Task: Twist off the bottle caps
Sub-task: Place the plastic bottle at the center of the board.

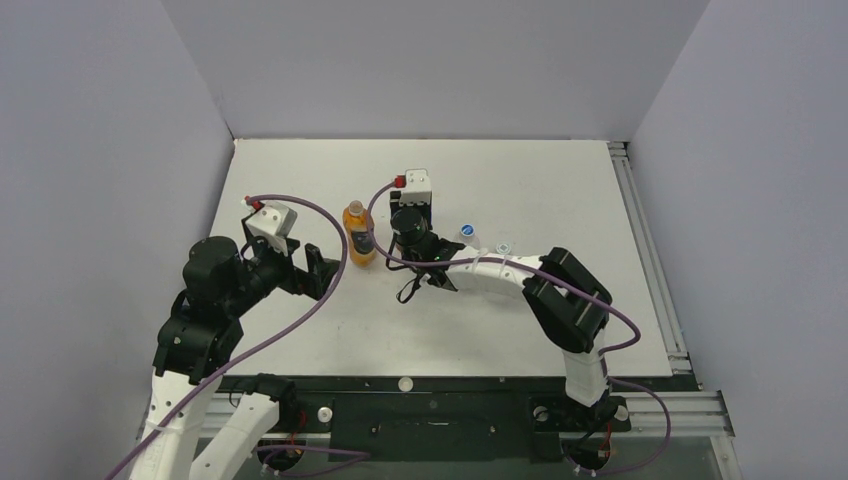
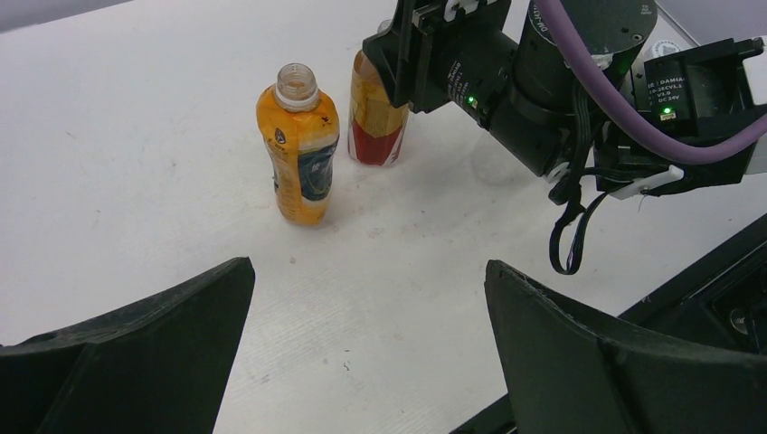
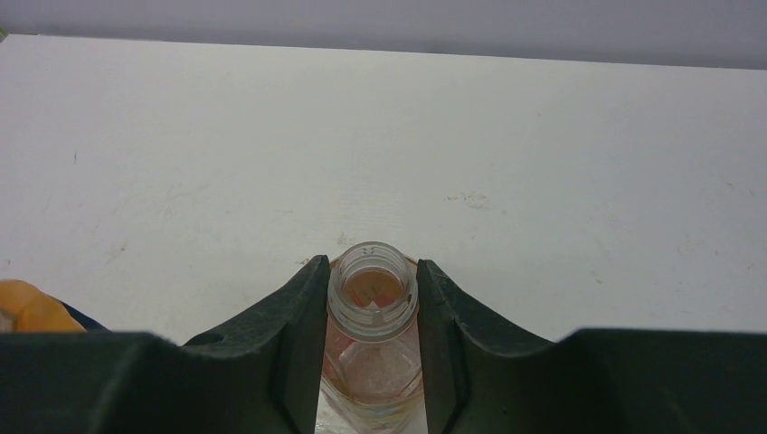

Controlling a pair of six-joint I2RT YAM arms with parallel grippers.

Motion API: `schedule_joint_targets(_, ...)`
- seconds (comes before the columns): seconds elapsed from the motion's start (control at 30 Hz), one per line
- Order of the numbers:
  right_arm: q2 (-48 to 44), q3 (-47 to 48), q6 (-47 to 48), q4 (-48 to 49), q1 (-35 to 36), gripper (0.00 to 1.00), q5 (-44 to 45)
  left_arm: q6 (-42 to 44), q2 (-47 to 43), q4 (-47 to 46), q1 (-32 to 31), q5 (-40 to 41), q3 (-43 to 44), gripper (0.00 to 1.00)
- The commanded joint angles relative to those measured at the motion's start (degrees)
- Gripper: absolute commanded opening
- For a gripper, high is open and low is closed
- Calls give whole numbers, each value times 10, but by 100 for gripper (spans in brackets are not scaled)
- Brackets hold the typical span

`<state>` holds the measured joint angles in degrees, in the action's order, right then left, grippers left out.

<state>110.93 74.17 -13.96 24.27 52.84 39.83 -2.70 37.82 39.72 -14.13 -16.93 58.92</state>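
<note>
My right gripper (image 3: 373, 271) is shut on the neck of the reddish-brown bottle (image 3: 373, 357), one finger against each side. Its threaded mouth is bare. In the top view the right gripper (image 1: 408, 212) covers that bottle. In the left wrist view the reddish-brown bottle (image 2: 375, 122) stands upright just behind the orange bottle (image 2: 298, 158), whose mouth is also bare. The orange bottle (image 1: 358, 232) stands left of the right gripper. A blue cap (image 1: 466, 230) sits to the right of it. My left gripper (image 1: 325, 272) (image 2: 369, 267) is open above bare table, short of the orange bottle.
A small pale round thing (image 1: 503, 246) lies beside the right forearm, near the blue cap. The right arm and its purple cable (image 2: 633, 117) fill the upper right of the left wrist view. A metal rail (image 1: 650, 260) borders the white table (image 1: 560, 180) on the right.
</note>
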Motion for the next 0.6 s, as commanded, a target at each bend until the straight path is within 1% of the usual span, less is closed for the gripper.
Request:
schedule_joint_targets(0.0, -6, -16, -9, 13, 5, 25, 17, 4, -3, -17, 3, -9, 22, 97)
schedule_joint_targets(0.13, -14, -19, -7, 10, 9, 37, 19, 4, -5, -17, 3, -9, 22, 97)
schedule_joint_targets(0.17, -16, -19, -6, 8, 10, 41, 19, 5, -5, -17, 3, -9, 22, 97)
schedule_joint_targets(0.27, -22, -19, -5, 6, 10, 49, 18, 7, -5, -17, 3, -10, 23, 97)
schedule_joint_targets(0.4, -34, -22, 1, 6, 15, 55, 16, 7, -10, -21, 3, -16, 22, 96)
schedule_joint_targets(0.57, -54, -26, 2, 7, 18, 59, 17, 6, -10, -18, 3, -20, 23, 97)
